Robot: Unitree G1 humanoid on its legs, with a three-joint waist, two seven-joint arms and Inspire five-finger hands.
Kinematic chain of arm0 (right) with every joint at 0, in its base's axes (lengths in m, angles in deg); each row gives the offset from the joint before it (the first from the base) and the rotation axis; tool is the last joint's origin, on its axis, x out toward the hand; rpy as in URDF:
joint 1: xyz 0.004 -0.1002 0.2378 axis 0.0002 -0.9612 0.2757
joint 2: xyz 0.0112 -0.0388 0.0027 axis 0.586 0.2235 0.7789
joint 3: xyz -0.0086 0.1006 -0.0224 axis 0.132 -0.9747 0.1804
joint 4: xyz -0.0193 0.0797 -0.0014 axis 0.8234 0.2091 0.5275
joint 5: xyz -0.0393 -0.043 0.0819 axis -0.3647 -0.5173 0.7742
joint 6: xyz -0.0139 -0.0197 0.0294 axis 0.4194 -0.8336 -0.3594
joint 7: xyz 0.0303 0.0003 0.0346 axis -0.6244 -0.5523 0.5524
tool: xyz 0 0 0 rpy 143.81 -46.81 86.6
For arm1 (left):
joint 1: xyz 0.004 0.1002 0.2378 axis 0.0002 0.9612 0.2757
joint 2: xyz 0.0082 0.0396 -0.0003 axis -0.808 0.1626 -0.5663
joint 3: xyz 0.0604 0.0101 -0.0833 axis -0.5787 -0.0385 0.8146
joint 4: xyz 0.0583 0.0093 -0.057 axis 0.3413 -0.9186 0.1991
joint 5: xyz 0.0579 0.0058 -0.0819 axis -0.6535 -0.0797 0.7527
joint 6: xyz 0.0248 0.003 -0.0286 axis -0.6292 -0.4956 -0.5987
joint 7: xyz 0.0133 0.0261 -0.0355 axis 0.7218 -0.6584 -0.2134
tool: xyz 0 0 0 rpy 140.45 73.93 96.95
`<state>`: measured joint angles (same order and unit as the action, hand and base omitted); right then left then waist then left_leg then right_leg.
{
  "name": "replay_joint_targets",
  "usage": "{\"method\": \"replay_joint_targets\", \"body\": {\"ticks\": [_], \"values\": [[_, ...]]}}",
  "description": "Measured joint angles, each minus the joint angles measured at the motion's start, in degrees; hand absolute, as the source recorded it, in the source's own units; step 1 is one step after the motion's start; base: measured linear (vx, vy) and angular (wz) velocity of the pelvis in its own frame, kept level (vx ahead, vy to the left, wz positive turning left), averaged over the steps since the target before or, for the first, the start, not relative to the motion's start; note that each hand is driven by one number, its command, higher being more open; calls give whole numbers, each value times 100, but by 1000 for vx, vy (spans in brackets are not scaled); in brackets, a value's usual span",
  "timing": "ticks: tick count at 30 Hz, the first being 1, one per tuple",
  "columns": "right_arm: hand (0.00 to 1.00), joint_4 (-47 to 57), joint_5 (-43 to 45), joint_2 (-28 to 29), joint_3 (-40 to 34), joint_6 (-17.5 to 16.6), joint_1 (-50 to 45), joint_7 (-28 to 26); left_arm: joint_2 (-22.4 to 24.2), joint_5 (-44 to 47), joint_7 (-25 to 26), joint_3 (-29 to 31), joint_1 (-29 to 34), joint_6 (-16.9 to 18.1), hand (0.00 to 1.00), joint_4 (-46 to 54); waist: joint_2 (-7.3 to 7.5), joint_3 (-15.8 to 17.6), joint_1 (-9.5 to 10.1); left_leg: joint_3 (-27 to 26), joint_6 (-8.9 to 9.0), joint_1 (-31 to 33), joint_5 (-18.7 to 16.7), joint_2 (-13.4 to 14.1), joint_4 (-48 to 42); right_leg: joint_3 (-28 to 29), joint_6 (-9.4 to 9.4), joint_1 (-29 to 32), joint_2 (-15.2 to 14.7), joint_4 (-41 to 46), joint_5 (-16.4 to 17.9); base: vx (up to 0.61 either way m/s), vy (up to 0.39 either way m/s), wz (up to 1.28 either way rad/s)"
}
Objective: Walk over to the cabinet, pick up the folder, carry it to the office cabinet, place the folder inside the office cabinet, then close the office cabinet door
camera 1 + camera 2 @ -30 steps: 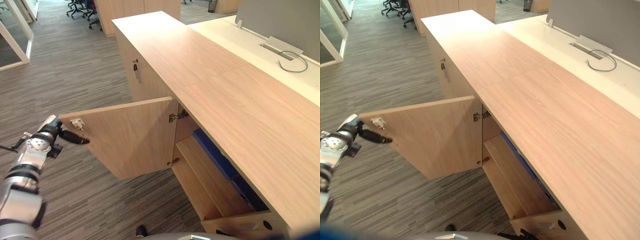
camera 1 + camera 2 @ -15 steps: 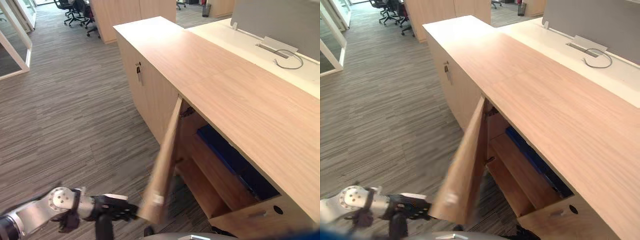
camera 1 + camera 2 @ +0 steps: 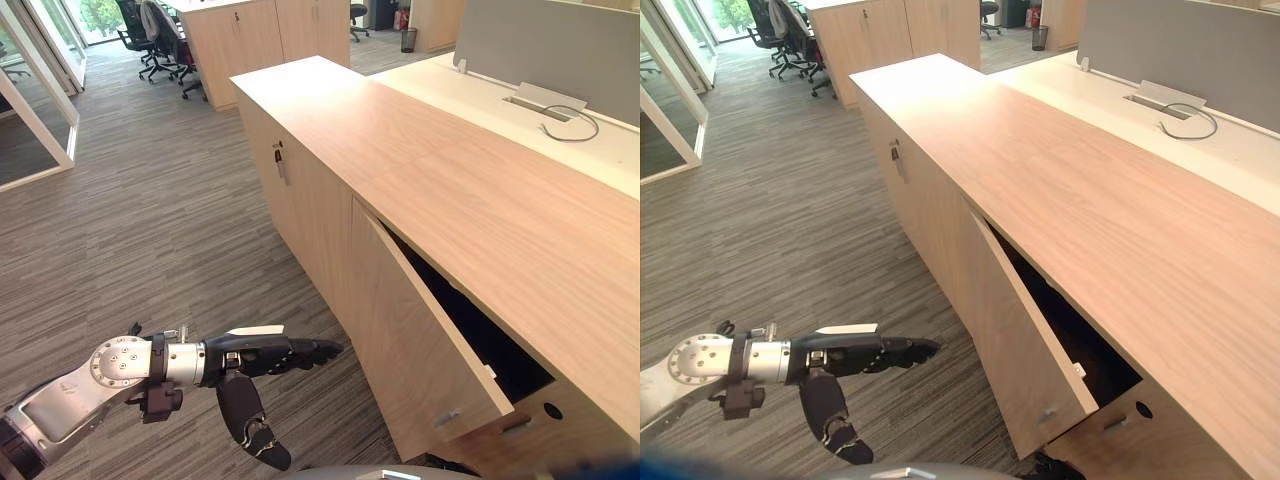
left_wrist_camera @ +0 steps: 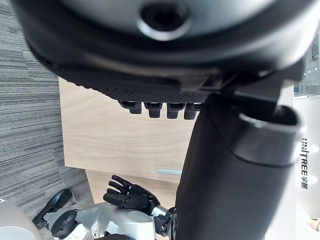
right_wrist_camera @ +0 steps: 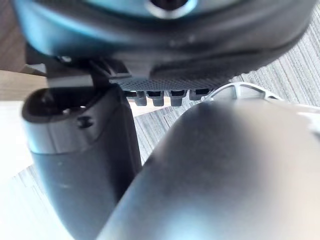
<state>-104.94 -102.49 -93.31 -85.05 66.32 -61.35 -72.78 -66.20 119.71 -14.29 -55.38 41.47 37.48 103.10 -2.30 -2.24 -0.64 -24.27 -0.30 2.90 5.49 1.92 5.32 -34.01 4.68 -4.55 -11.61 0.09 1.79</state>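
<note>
Now the office cabinet door point(image 3: 415, 335) has swung from wide open to nearly shut, with a dark gap left along its top. The blue folder that lay on the shelf is hidden behind it, so the job looks almost done. The left robot hand point(image 3: 255, 355) points at the door with straight fingers, not touching it. The left wrist view adds the right robot hand point(image 4: 127, 194), fingers loose, holding nothing.

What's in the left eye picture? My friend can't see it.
A light wooden cabinet door hangs almost shut, a dark gap showing above it. The robot's dark left hand points open fingers toward it over grey striped carpet.
</note>
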Motion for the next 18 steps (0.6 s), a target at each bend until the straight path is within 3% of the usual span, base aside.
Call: {"method": "replay_joint_targets", "body": {"ticks": [7, 11, 15, 16, 18], "values": [[100, -113, -719, 189, -2422, 50, -164, -463, 319, -336, -160, 1, -5, -1, 100, 35, 220, 47, -139, -249, 97, -209, -102, 33, 1, 233, 14, -62, 15, -46, -6, -16, -11, -16], [100, -103, -739, 54, -3129, 169, -460, -516, 698, -355, -213, 1, -5, -1, 100, -57, 268, 84, -299, -530, 162, -357, -214, 57, 2, 516, 45, -54, 16, -106, -26, 18, -8, -43], [100, -107, -873, 23, -3186, 384, -876, -479, 1755, -457, 9, 5, -7, 24, 100, -660, 292, 68, -452, -972, 204, -511, -328, 160, -51, 964, 44, 37, 40, -113, -26, 52, -42, -57], [100, -122, -863, 56, -3147, 473, -860, -468, 2334, -731, 306, 7, -48, 56, 100, -1056, 330, 93, -515, -1142, 186, -322, -640, 343, -643, 1156, 41, 130, 42, -82, -24, 54, -91, -69], [100, -123, -784, 58, -3044, 530, -770, -457, 2921, -1078, 632, 10, -202, 54, 100, -1443, 299, 239, -603, -1205, 157, 12, -1187, 797, -1818, 1322, 40, 146, 141, -49, -24, 84, -134, -63]]}}
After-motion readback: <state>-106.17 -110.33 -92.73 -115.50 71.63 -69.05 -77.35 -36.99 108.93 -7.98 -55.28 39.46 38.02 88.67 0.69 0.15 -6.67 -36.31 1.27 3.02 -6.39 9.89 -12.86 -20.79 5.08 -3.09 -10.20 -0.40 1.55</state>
